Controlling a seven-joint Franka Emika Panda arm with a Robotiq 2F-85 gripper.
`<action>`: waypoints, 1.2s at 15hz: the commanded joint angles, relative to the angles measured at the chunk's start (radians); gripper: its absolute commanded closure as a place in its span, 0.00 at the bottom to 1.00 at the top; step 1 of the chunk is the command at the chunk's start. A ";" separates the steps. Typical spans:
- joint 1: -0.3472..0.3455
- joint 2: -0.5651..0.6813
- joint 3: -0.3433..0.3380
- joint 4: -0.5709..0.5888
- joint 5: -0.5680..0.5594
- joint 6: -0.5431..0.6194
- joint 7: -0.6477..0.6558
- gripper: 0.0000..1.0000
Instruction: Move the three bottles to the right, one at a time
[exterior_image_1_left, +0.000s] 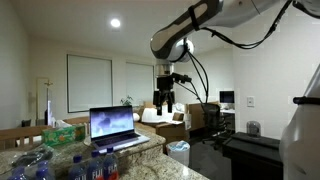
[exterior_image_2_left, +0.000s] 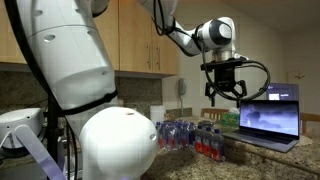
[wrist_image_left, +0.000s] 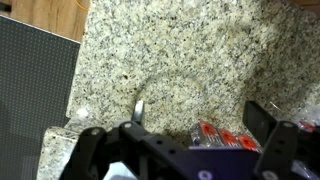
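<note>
- We see the fingers (exterior_image_2_left: 212, 96) spread wide apart and holding nothing; they hang in the air on the arm (exterior_image_1_left: 185, 35), well above the counter (wrist_image_left: 180, 50).
- The three bottles (exterior_image_2_left: 206, 142) stand upright and close together on the counter, blue caps up and red bands around them.
- In an exterior view the bottles sit between a clear bluish plastic bundle (exterior_image_2_left: 175, 133) and the open laptop (exterior_image_2_left: 271, 118), below the fingers and apart from them.
- In an exterior view the three bottles (exterior_image_1_left: 97, 165) stand at the near edge of the counter, in front of the laptop (exterior_image_1_left: 112, 128), with the plastic bundle (exterior_image_1_left: 30, 165) just beside them.
- A green tissue box (exterior_image_1_left: 62, 133) stands beside the laptop, farther back.
- In the wrist view we look down on speckled stone; red parts of the bottles (wrist_image_left: 218, 135) show near the bottom edge, between the two dark fingers (wrist_image_left: 265, 122).
- The dark floor (wrist_image_left: 30, 90) lies along one side of that view.
- The wrist view is clear enough for us to count the bottles.
</note>
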 joint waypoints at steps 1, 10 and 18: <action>0.005 0.000 -0.004 0.002 -0.002 -0.003 0.002 0.00; 0.091 0.170 0.115 0.249 -0.030 -0.004 0.060 0.00; 0.112 0.542 0.183 0.599 -0.056 -0.139 0.461 0.00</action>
